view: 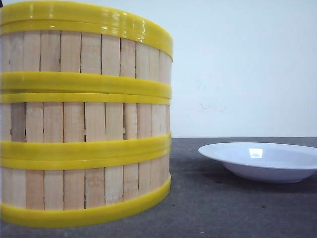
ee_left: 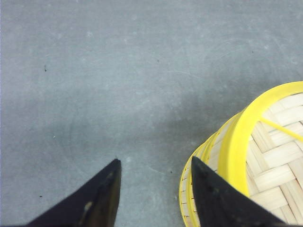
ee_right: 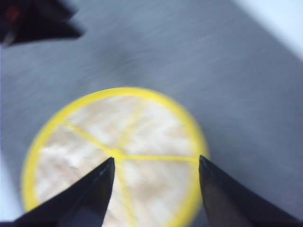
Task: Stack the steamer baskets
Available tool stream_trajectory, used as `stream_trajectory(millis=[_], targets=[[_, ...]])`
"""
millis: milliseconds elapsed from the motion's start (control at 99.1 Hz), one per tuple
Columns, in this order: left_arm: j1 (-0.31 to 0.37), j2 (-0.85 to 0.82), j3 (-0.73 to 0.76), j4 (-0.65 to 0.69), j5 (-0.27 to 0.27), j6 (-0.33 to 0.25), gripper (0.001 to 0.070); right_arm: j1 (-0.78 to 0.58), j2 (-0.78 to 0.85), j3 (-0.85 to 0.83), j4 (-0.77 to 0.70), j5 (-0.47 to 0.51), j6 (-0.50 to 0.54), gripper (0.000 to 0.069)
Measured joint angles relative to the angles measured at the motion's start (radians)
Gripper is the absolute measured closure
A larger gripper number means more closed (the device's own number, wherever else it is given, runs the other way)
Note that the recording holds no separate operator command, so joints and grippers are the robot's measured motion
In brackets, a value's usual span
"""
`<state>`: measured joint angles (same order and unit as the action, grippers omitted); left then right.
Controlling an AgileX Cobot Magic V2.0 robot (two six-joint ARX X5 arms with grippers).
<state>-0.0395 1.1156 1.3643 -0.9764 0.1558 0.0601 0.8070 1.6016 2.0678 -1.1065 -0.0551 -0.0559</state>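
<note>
All three steamer baskets (view: 84, 119) already sit stacked on the tabletop (view: 223, 208), left of a white plate (view: 262, 161). Both sets of jaws are spread and empty: left gripper (ee_left: 156, 189) beside the stack's rim, right gripper (ee_right: 156, 189) above it. Bamboo slats look light and stiff, the plastic rims probably a bit slick, so I'd pinch the wall just under a rim.

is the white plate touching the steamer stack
Apart. The front view shows a strip of bare dark table between the steamer baskets and the white plate.
</note>
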Motion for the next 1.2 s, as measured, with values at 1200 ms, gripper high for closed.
stream_trajectory(millis=[1200], targets=[[0.000, -0.349, -0.430, 0.092, 0.006, -0.076, 0.0434, -0.717, -0.790, -1.256, 0.218, -0.102, 0.087, 0.0348]])
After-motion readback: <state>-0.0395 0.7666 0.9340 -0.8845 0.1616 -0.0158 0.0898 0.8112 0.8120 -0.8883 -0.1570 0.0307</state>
